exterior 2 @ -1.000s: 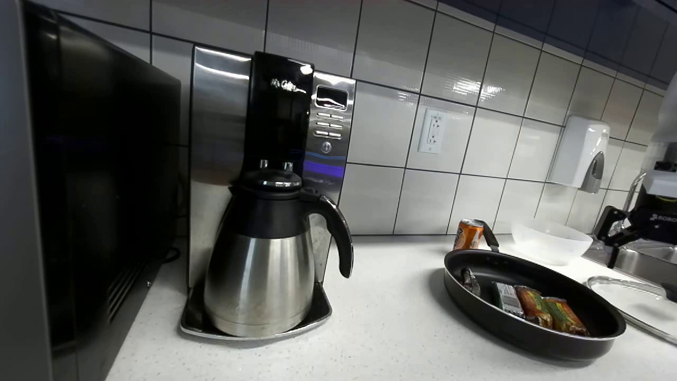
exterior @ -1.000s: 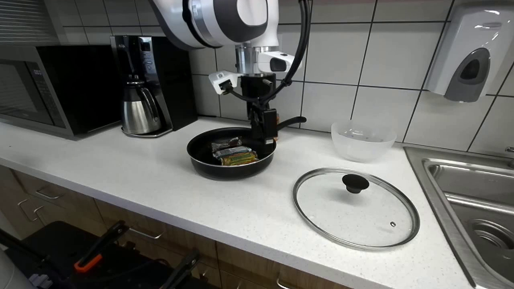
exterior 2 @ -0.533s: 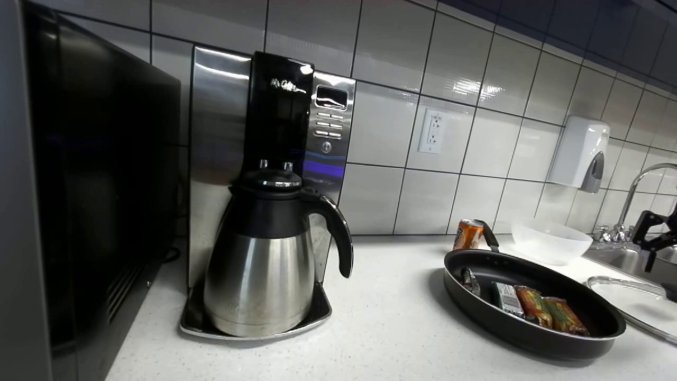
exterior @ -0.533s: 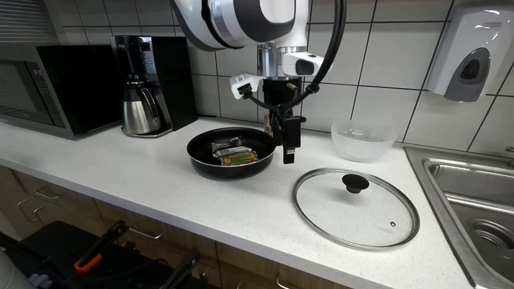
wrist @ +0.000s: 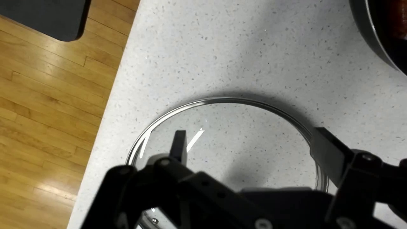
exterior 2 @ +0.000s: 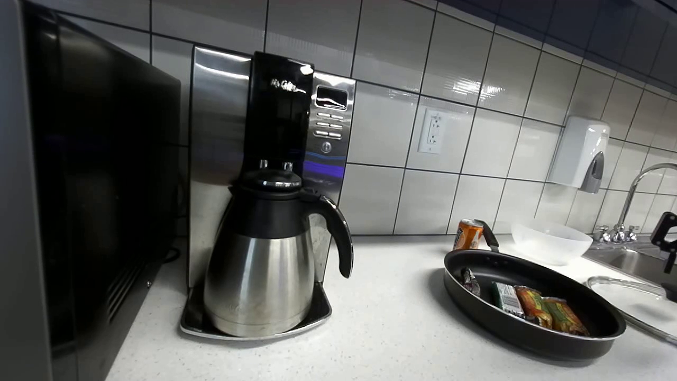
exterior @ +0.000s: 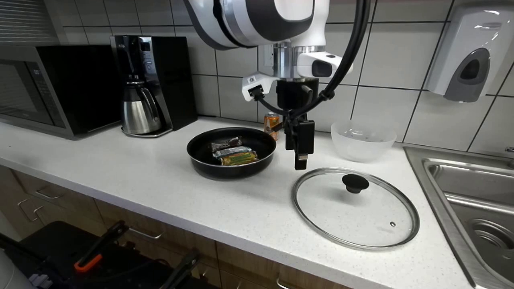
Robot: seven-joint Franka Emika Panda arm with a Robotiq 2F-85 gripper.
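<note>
One gripper (wrist: 249, 146): mine hangs empty above the counter (exterior: 152, 172), fingers spread wide; the glass lid (exterior: 357, 218) is nearest, and I see no contact between them.
Lid: flat on the counter between the frying pan (exterior: 229, 172) and the sink (exterior: 439, 200), black knob (exterior: 355, 183) upward, since, I judge, it would rock the other way round.
Pan: holds four wrapped bars (exterior 2: 533, 306), gathered by its raised side; its handle (exterior 2: 489, 236) points toward the tiled wall (exterior 2: 375, 201), probably so that it does not jut over the counter's open edge.
Soda can (exterior 2: 467, 235): orange, upright just beside that handle.
Translucent bowl (exterior: 363, 140): set back near the tiles, behind the lid in an exterior view.
Carafe (exterior 2: 259, 286): seated at the foot of the coffee maker (exterior 2: 277, 116), presumably so that coffee drips straight in.
Writing: the coffee maker's front seems to read "Mr. Coffee", partly lost in glare; from here I can't make out words on the can or bars.
</note>
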